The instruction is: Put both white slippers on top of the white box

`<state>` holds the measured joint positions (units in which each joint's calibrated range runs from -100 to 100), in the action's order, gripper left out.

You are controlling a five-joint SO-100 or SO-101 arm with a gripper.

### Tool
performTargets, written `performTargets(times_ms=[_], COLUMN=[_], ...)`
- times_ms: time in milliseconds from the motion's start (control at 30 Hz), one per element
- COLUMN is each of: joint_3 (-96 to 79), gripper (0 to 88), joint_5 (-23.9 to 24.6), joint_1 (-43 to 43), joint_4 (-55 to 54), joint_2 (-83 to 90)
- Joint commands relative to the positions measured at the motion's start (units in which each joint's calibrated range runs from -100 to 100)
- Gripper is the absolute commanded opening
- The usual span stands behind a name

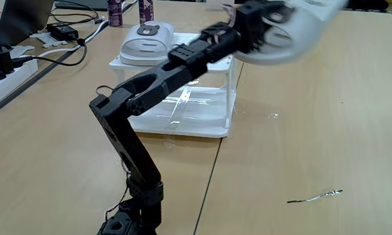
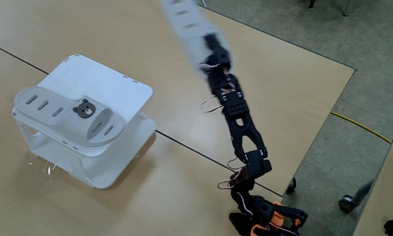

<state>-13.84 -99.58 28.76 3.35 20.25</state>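
A white box [image 2: 128, 92] on the tan table [image 1: 313, 130], with one white slipper [image 2: 65, 118] flat on its top, bear face [image 2: 85, 109] up, near one edge of the top in a fixed view. Same slipper [image 1: 147, 39] on top of the box [image 1: 202, 124] in the other fixed view, at the far left part of the top. Lower shelf of the box bare and shiny. The other white slipper [image 1: 294, 29] up in the air, blurry, held out past the right side of the box and well above the table. Also seen blurry [image 2: 183, 29] at the top of a fixed view, to the right of the box, apart from it. Black arm [image 1: 137, 98] up from its base near the table's edge, bent at the elbow, then stretched long and high across the front of the box. Gripper [image 1: 251, 29] at the slipper's near end, closed on it as far as can be seen; fingers too blurry to tell how wide. Cables [image 1: 59, 39] and a power strip [image 1: 3, 75] at the far left of the table. A small thin scrap [image 1: 317, 195] on the table at the right.
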Motion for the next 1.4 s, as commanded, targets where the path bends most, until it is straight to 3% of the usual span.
performTargets(times_ms=[0, 200, 367, 567, 1100, 1367], joint_3=[8.56, 8.56, 8.56, 11.45, 54.21, 61.51], gripper=[0.8, 0.8, 0.8, 0.8, 0.8, 0.7], joint_5=[-0.42, -0.42, -0.42, -0.42, -0.42, -0.42], joint_1=[-11.58, -23.99, -29.26, -29.26, -29.18, -29.09], joint_4=[-0.24, -0.33, -0.41, -0.59, -0.59, -0.41], joint_2=[3.35, 0.07, -1.78, -6.57, -42.92, -50.66])
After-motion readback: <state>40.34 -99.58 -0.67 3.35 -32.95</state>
